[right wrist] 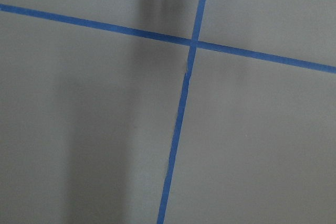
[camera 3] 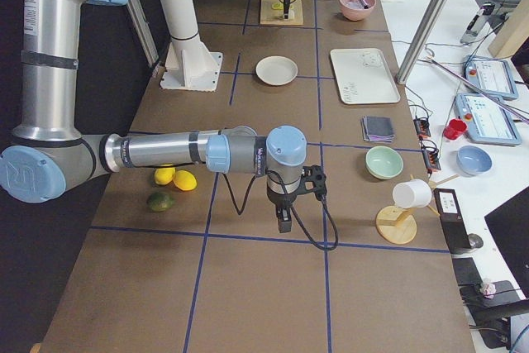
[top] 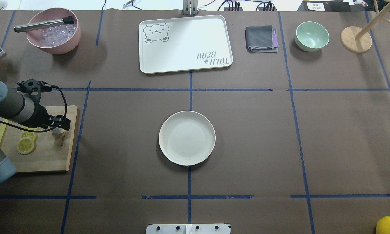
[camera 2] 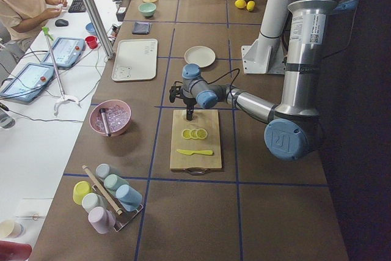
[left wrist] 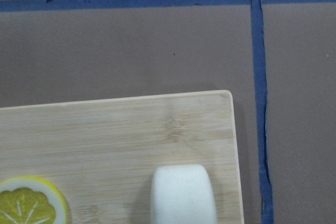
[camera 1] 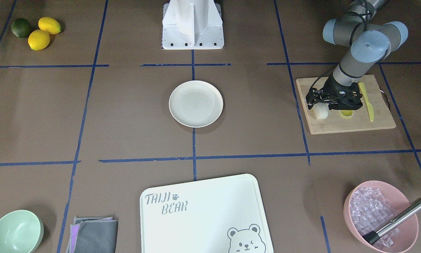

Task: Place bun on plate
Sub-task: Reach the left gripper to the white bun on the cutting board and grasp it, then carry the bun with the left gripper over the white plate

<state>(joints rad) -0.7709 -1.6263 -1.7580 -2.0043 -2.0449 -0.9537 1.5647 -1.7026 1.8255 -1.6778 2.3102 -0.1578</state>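
Observation:
The small white bun (camera 1: 321,112) lies on the wooden cutting board (camera 1: 347,127) at the robot's left, beside lemon slices (camera 1: 346,113). My left gripper (camera 1: 321,104) hangs straight over the bun, and its black fingers look open, one on each side of it. In the left wrist view the bun (left wrist: 184,195) rests flat on the board (left wrist: 115,129) near its corner; no fingers show there. The cream plate (camera 1: 196,103) stands empty at the table's middle, well away from the board. My right gripper (camera 3: 283,219) shows only in the exterior right view, over bare table, and I cannot tell its state.
A yellow knife (camera 1: 366,100) lies on the board past the slices. A pink bowl (camera 1: 380,211) with ice and a metal tool, a white tray (camera 1: 205,214), a folded cloth (camera 1: 92,233), a mint-green bowl (camera 1: 15,232) and whole lemons (camera 1: 43,33) stand around the edges.

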